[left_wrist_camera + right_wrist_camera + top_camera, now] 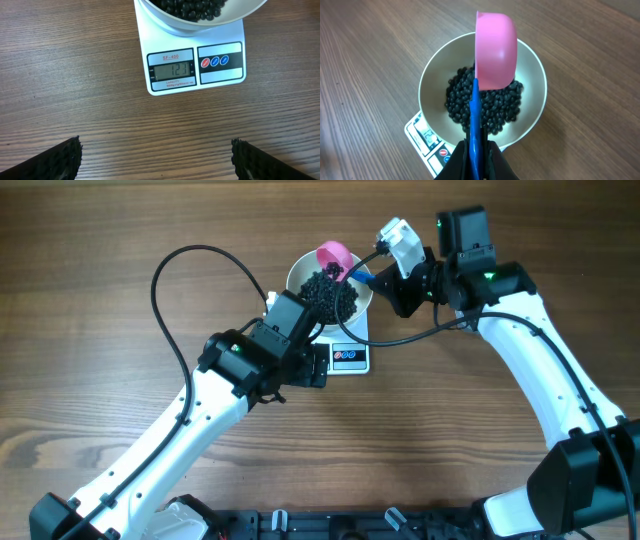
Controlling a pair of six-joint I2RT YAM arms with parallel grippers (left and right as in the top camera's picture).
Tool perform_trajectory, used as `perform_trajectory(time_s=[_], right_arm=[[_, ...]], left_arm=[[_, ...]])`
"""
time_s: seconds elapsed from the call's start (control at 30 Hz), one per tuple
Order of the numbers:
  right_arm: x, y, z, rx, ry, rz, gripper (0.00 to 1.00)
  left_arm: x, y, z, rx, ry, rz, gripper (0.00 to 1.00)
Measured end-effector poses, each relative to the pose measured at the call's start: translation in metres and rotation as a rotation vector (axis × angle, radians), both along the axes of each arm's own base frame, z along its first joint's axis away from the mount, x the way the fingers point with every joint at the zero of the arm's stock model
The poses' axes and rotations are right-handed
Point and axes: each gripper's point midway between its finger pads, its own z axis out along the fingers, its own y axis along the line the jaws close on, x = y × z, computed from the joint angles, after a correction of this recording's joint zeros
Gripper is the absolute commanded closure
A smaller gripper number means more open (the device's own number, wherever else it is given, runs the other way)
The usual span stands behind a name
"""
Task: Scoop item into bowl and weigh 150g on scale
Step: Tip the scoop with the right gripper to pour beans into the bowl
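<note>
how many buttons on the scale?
3, in a row on the scale, right of the display: red button at left, middle blue button, right blue button. None look hidden.

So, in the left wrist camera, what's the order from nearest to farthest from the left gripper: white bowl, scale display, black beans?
From the open left gripper:
1. Scale display, straight ahead, nearest.
2. White bowl, just behind the display.
3. Black beans, inside the bowl, farthest back.
</note>
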Motion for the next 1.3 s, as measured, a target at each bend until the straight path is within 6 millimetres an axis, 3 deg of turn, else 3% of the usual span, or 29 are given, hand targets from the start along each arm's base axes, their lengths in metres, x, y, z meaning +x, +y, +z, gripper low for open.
perform_trajectory(time_s=[0.5, 0.67, 0.8, 1.07, 1.3], right_arm=[[-0.002, -0.005, -0.009, -0.083, -0.009, -0.003, 0.96], [-0.013, 0.013, -0.012, -0.125, -0.035, 0.076, 0.96], [-0.003, 0.002, -0.014, -0.192, -0.073, 0.041, 0.96], [-0.007, 0.015, -0.001, -0.100, -0.075, 0.068, 0.96], [-0.002, 0.002, -0.003, -0.194, -0.121, 0.048, 0.96]], left_arm=[[0.000, 0.000, 0.000, 0.000, 0.000, -0.001, 0.00], [0.000, 0.000, 0.000, 0.000, 0.000, -0.001, 0.00], [0.000, 0.000, 0.000, 0.000, 0.000, 0.000, 0.00], [0.000, 0.000, 0.000, 0.000, 0.000, 0.000, 0.00], [0.000, 0.000, 0.000, 0.000, 0.000, -0.001, 0.00]])
